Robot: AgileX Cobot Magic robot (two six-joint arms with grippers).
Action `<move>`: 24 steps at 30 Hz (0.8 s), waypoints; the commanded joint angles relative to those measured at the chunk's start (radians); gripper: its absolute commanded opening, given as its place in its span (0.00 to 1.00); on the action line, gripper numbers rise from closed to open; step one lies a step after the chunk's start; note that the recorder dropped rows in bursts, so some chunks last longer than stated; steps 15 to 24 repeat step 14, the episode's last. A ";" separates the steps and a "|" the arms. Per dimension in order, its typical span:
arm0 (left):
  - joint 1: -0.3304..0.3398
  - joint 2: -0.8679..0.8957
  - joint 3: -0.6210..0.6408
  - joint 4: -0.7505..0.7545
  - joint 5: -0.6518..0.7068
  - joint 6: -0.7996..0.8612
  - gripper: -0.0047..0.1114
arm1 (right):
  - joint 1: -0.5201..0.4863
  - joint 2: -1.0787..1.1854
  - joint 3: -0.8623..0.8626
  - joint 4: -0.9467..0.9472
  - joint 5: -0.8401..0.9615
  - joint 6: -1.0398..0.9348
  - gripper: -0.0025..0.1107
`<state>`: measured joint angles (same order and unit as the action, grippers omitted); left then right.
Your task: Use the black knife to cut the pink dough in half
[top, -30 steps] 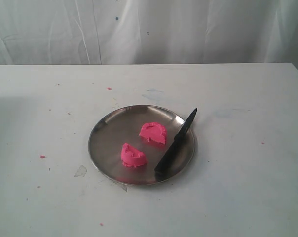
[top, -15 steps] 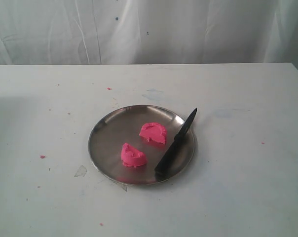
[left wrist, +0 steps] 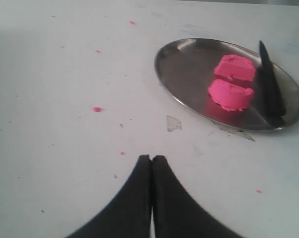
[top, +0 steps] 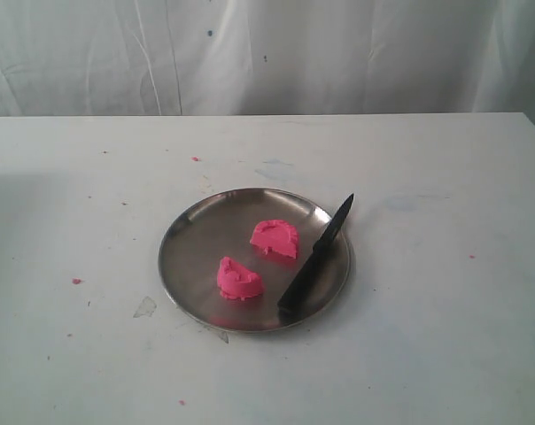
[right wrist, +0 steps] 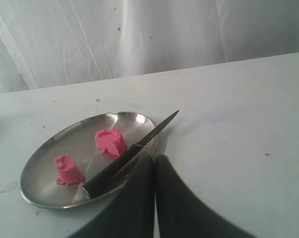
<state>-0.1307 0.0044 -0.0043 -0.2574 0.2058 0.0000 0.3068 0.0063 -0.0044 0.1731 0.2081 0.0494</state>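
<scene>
Pink dough (top: 257, 258): lying as two separate half-round lumps of bright pink, soft-looking material, each showing one flat face; both sitting inside a round steel plate (top: 192, 252) on the white counter (top: 427, 336).
Far lump (top: 275, 239): resting near the plate's centre, just beside the knife blade.
Near lump (top: 239, 279): sitting toward the plate's front, apart from the far lump.
Black knife (top: 315, 254): all black and slim, lying flat and diagonal along the plate's right side; handle end resting inside the front rim, pointed tip projecting past the far-right rim.
</scene>
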 commanded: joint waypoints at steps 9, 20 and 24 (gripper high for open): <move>0.148 -0.004 0.004 0.000 0.004 0.000 0.04 | -0.008 -0.006 0.004 -0.005 -0.002 -0.008 0.02; 0.148 -0.004 0.004 0.000 0.004 0.000 0.04 | -0.008 -0.006 0.004 -0.005 -0.002 -0.008 0.02; 0.148 -0.004 0.004 0.000 0.004 0.000 0.04 | -0.008 -0.006 0.004 -0.005 -0.002 -0.008 0.02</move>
